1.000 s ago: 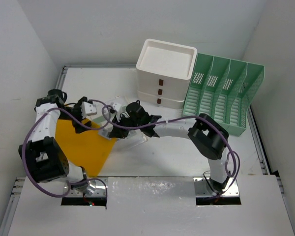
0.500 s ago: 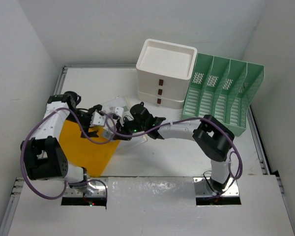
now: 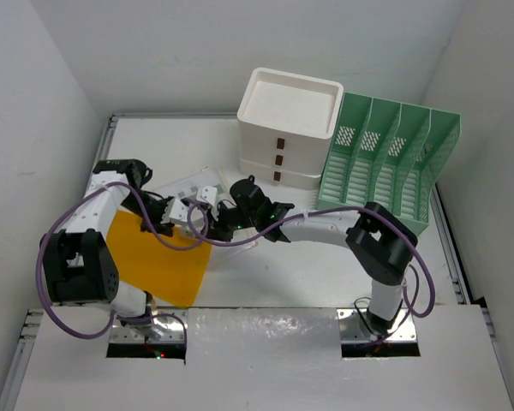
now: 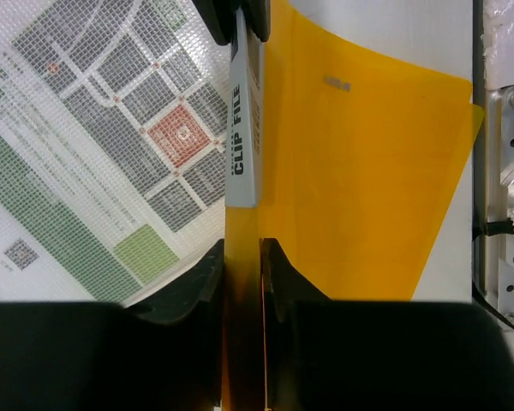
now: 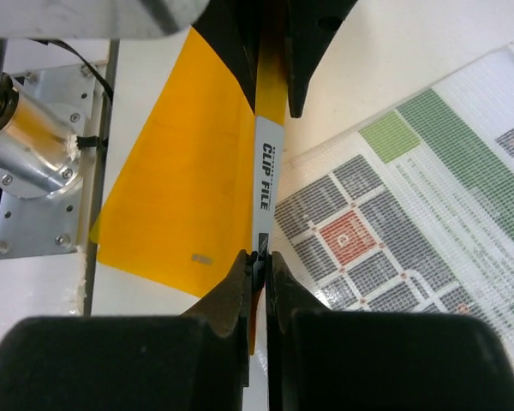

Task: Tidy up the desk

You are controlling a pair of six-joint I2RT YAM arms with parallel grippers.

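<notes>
Left hand [image 4: 242,257] has closed onto the clip file [image 4: 351,171], beside mesh pouch [image 4: 94,128].

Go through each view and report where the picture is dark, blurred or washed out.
Top external: even light, sharp, faint shadows on the desk. Left wrist: the left gripper fills the bottom as a black unlit mass; the clip file lettering is crisp. Right wrist: same black band below the right gripper, a pale blurred shape at top left; the mesh pouch print is sharp.
</notes>
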